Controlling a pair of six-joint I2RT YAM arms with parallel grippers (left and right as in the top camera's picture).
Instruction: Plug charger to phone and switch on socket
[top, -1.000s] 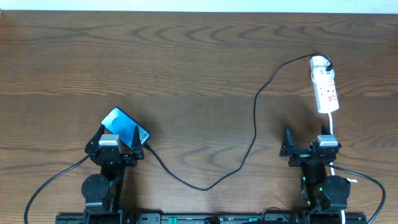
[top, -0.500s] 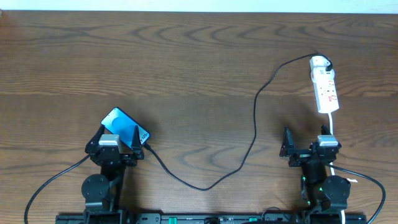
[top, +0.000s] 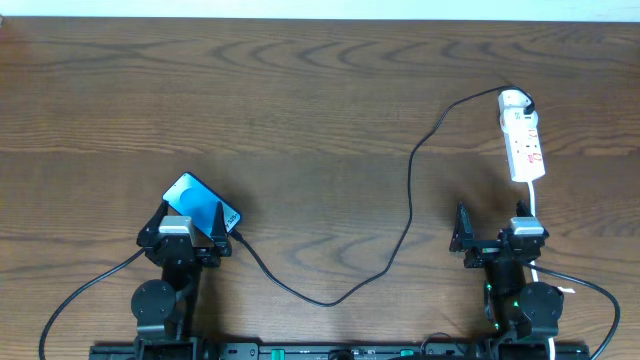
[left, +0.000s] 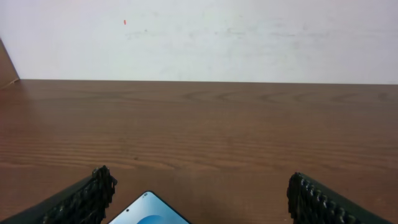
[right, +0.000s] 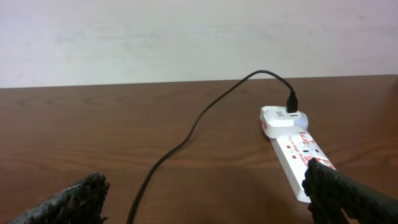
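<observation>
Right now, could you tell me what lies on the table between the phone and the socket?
Only the charger cable crosses that otherwise bare stretch of table, running from the socket toward the phone; the overhead view shows it.

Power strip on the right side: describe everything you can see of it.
The narrow white plastic power strip with red markings lies flat on the brown wooden table, lengthwise away from the robot. A white adapter sits plugged in its far end, a thin black cable leaving it. A thicker white cord exits its near end. Switch positions are too small to tell.
</observation>
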